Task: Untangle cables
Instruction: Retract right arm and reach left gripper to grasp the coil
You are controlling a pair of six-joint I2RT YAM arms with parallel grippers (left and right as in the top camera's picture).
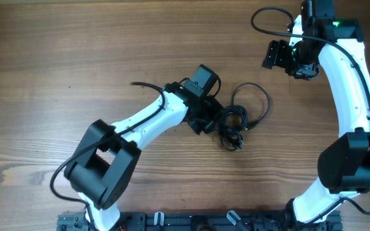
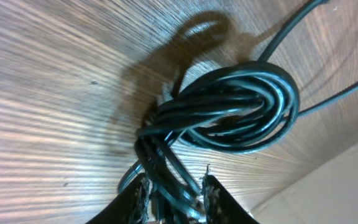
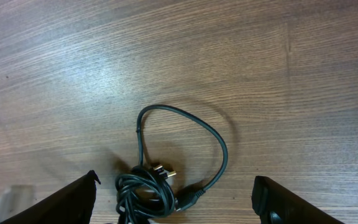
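Overhead, the cables [image 1: 235, 122] lie bunched in the middle of the table [image 1: 76, 51], the left gripper [image 1: 214, 120] is opening at a few strands, the right gripper [image 1: 275, 54] hangs wide open well apart, and a slow, gentle pull looks best.

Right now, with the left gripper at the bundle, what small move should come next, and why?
Probably lower the right gripper onto the loose loop and grip it: the left gripper is opening at the bunched cables, while the right hangs open, away from them.
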